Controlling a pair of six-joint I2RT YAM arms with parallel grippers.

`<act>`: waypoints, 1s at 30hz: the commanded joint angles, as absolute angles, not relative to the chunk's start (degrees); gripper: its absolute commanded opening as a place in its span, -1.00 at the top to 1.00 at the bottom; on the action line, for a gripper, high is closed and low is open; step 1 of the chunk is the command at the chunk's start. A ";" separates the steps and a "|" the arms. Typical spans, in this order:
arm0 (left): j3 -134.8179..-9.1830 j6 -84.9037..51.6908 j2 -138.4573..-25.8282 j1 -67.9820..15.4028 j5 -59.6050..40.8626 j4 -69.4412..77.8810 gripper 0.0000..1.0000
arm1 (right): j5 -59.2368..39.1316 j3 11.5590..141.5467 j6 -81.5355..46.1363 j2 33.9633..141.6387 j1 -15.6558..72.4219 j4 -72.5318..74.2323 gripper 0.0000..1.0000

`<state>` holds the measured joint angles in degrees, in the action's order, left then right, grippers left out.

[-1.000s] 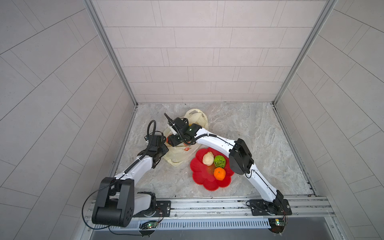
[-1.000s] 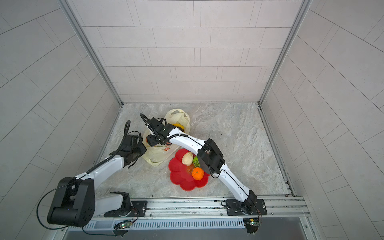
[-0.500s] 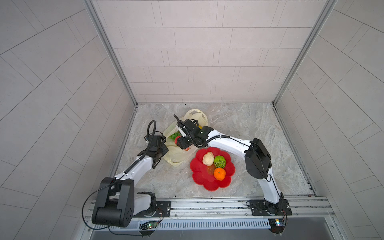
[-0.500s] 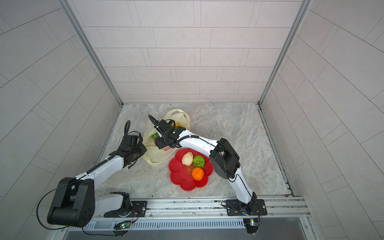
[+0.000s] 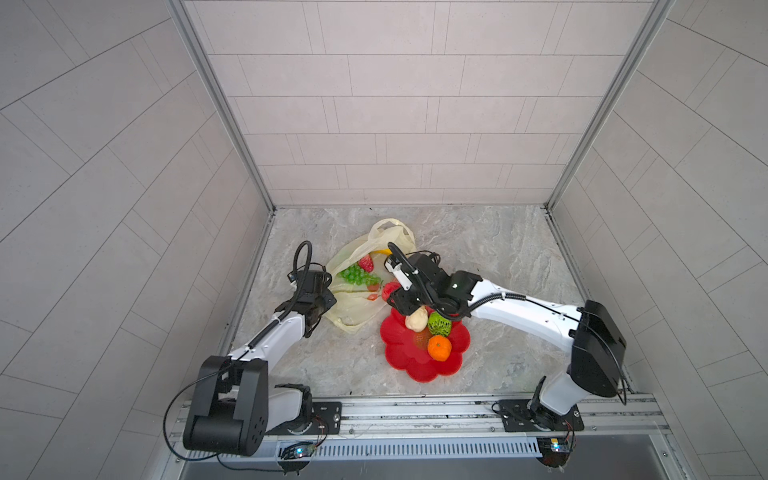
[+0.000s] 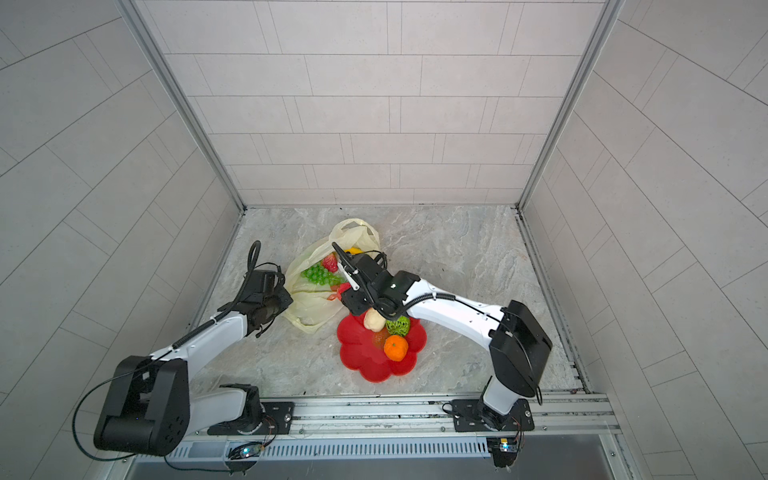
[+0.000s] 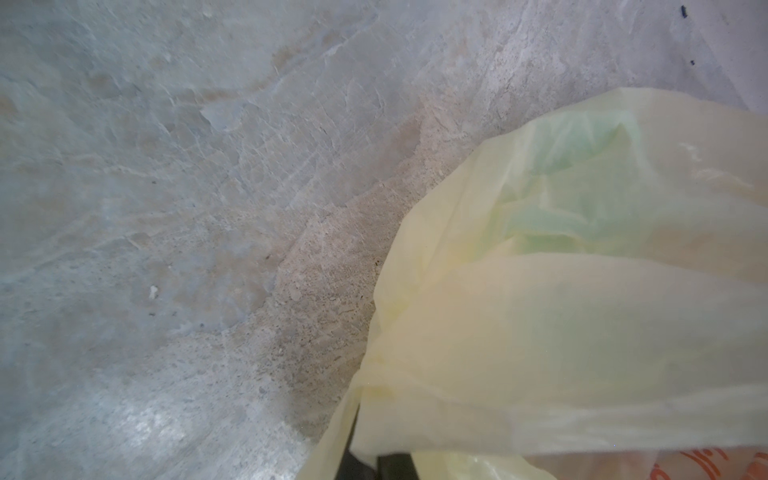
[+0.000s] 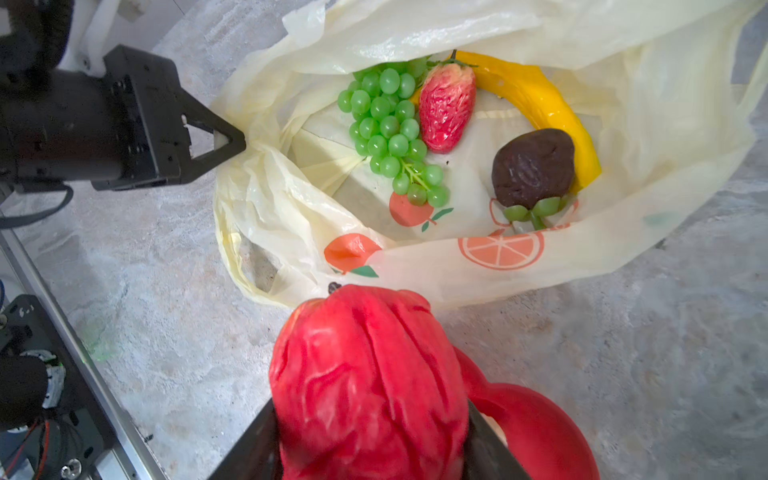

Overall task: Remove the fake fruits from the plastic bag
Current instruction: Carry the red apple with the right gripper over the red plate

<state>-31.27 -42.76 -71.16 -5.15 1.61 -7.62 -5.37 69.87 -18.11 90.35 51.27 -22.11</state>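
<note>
**At the bag [image 5: 353, 309]'s near right edge, a red fruit [image 8: 370, 386] held in the right gripper [image 8: 370, 419]**

In both top views the pale-yellow bag lies slumped left of centre on the marbled stone floor [image 5: 498, 257]. Its mouth is open, showing green grapes [image 5: 356, 275], a strawberry [image 5: 366, 262] and the tip of a banana [image 5: 383, 252]. Just to its right, on the near side, a red flower-shaped plate [image 5: 399, 357] carries a cream fruit [image 5: 415, 321], a green netted fruit [image 5: 439, 324] and an orange [image 5: 439, 348]. The left gripper [image 5: 322, 305] sits at the bag's left edge with its fingers hidden here. The right arm covers most of the red fruit.

The left wrist view gives only bare floor and thin, creased, translucent plastic draped over a dark finger, with green showing faintly through.

Only the right wrist view settles both grips. The right gripper's fingers clasp the wrinkled, glossy red fruit on either side, just outside the bag and by the plate's rim. The left gripper's pointed tips are pinched together on the bag's rim. This view also reveals a rough dark brown fruit [image 8: 532, 166] with a green stalk, beside the curved banana.
</note>
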 commanded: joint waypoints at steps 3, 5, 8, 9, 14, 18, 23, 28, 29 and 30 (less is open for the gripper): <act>-30.90 -42.47 -70.53 -4.79 2.12 -9.06 1.00 | -5.18 61.88 -16.47 83.90 52.02 -18.28 -0.15; -30.94 -42.61 -70.68 -4.84 1.95 -9.02 1.00 | -3.63 59.82 -16.55 82.13 53.15 -18.22 -0.14; -30.86 -42.63 -70.66 -4.83 1.96 -8.99 1.00 | -1.02 56.63 -17.03 79.78 55.62 -16.37 -0.14; -30.85 -42.63 -70.66 -4.83 2.02 -8.97 1.00 | 0.40 55.51 -17.58 79.16 56.58 -15.35 -0.14; -30.76 -42.52 -70.74 -4.88 2.37 -9.00 1.00 | 8.31 50.21 -22.85 77.36 61.88 -8.62 -0.14; -30.78 -42.40 -70.85 -4.84 2.55 -9.05 1.00 | 13.49 46.49 -27.11 76.99 65.39 -4.00 -0.14; -30.93 -42.29 -71.43 -4.89 1.98 -8.93 1.00 | 13.30 40.35 -31.01 78.65 66.79 7.66 -0.11; -30.85 -42.10 -70.87 -4.84 2.24 -9.18 1.00 | 13.39 40.50 -31.33 82.09 66.88 11.20 -0.11; -30.85 -42.10 -70.77 -4.86 2.11 -9.14 1.00 | 12.67 40.52 -30.81 82.82 66.88 12.72 -0.10; -30.84 -42.09 -70.84 -4.80 2.03 -9.09 1.00 | 12.48 40.58 -30.28 83.82 67.09 14.07 -0.10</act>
<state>-31.27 -42.61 -71.05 -5.15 1.52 -7.62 11.70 40.47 -29.50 82.21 66.65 7.77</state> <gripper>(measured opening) 0.049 0.557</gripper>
